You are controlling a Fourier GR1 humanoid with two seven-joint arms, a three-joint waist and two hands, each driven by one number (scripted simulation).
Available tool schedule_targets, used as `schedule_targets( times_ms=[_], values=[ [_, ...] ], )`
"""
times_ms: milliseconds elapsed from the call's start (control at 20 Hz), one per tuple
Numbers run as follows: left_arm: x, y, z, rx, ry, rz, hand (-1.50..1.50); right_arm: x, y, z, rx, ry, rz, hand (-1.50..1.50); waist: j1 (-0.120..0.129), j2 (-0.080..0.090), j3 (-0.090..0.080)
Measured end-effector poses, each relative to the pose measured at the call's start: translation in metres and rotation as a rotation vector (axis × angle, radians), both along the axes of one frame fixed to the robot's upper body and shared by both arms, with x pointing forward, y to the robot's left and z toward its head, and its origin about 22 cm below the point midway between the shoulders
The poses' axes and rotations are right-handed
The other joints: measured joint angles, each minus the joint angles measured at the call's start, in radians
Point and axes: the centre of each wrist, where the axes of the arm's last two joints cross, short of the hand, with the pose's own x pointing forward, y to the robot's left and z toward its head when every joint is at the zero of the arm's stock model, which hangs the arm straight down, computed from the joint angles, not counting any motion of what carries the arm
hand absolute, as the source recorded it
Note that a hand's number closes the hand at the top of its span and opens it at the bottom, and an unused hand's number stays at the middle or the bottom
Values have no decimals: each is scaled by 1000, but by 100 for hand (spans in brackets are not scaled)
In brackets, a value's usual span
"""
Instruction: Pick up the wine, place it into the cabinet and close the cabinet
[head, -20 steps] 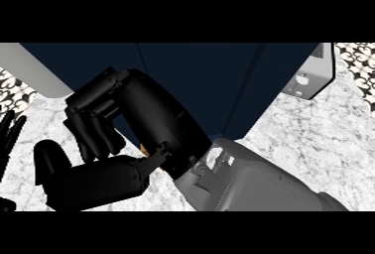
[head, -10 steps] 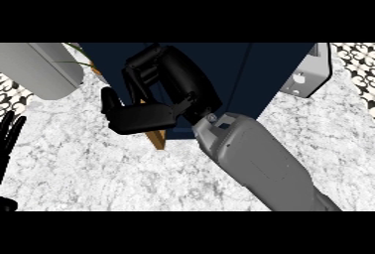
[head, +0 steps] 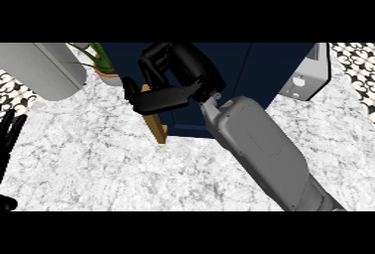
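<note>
The dark blue cabinet (head: 242, 74) fills the top middle of the head view. Its door shows edge-on as a wooden strip (head: 155, 124) standing out over the counter. My right hand (head: 167, 99) reaches in from the lower right on its grey forearm (head: 256, 149). Its fingers are curled by the top of the door's wooden edge, holding nothing. The wine bottle is not visible anywhere. My left hand (head: 9, 136) rests open at the left edge, fingers up.
A potted plant (head: 102, 62) stands left of the cabinet, beside a large grey panel (head: 40, 69) at the top left. A grey appliance (head: 307, 74) sits at the top right. White marble counter (head: 95, 173) spreads across the lower half.
My right hand has risen from the counter's left middle up and right to the cabinet door's edge. Its forearm has stretched out after it. The left hand has stayed put.
</note>
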Motion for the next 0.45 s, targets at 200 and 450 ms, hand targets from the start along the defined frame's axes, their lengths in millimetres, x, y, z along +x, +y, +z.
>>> schedule_targets(
  times_ms=[200, 450],
  values=[
    [1, 2, 2, 0, -4, -10, -150, 8, -1, -3, -17, -34, 32, 150, 7, -6, -4],
    [7, -2, 4, -1, -4, -30, -150, 15, -3, -5, -27, -53, 59, 150, 11, -9, -7]
  ],
)
